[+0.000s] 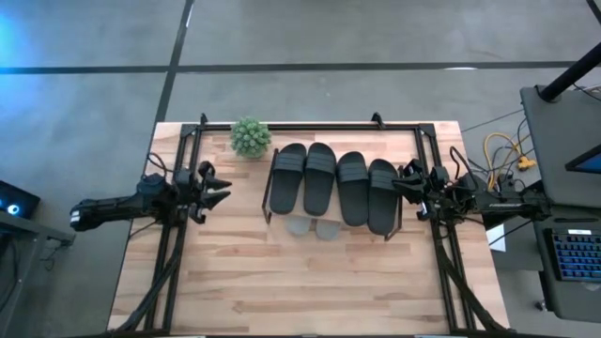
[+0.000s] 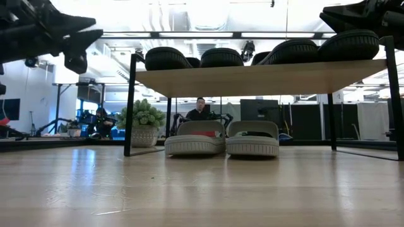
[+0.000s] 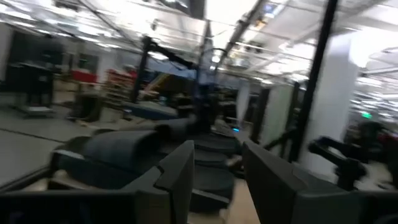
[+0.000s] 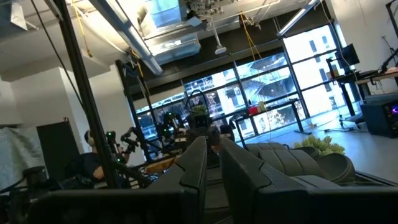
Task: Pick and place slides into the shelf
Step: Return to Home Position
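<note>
Found four black slides (image 1: 319,178) lying side by side across the top of the shelf (image 2: 259,69). Found two grey slides (image 2: 252,142) underneath, on the table (image 1: 282,282), side by side between the wire legs, ends just showing past the board's edge from above. Judged placement complete — only withdrawal of both arms left.

Located left gripper (image 1: 222,192) left of the shelf, raised, well apart from the nearest slide. Fingers (image 3: 177,177) half open, holding nothing. Located right gripper (image 1: 398,184) at the shelf's right end, just beside the outermost black slide. Fingers (image 4: 194,165) parted by a narrow slit only, holding nothing. Cannot tell from above whether touching that slide or clear of it.

Main risk on the right: outermost slide perched at the board's end, seemingly tilted in the low view. Could be clipped by a fingertip during a sideways or downward swing, then pushed off the end or onto its neighbour. Advise lifting and backing straight away from the shelf before any turn.

Lesser risk on the left: potted plant (image 1: 251,137) at the back corner, close to the rail frame (image 1: 310,125) — clear of a straight pull-back, exposed to a wide arc.

Open room: broad stretch of table in front of the shelf, narrow lanes on either side between shelf and frame rails.
</note>
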### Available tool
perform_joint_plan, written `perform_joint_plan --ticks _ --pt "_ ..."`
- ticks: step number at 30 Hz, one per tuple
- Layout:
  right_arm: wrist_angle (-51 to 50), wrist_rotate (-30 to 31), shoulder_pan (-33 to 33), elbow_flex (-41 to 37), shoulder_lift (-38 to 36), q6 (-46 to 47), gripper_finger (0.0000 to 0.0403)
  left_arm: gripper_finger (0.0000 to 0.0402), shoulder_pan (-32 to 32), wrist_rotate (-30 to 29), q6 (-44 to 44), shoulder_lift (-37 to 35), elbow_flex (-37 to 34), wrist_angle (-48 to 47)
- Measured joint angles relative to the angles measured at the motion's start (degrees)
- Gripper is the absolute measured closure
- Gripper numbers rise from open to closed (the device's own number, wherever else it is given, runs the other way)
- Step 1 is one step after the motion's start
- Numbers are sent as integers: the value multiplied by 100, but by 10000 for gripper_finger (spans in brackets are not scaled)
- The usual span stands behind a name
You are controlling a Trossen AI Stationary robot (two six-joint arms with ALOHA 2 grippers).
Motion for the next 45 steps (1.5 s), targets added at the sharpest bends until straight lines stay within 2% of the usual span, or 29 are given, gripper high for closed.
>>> perform_joint_plan --ticks 12,19,26,28,32,38,45 --pt "2 -1 0 0 0 -2 364 278 -2 85 -47 101 -5 -686" --pt "2 -2 -2 0 0 -2 364 278 2 -352 144 413 -7 -973" --pt "2 0 -1 0 0 -2 364 278 2 -330 329 744 -7 -1048" --pt "2 -2 0 0 0 -2 364 278 2 -134 600 758 -8 -941" --pt "2 -2 -1 0 0 -2 364 278 -2 345 1288 600 -10 -731" --pt "2 0 0 0 0 -2 364 278 4 348 1297 -26 -12 -853" --pt "0 -1 -1 0 0 -1 364 278 4 227 832 19 -13 -977"
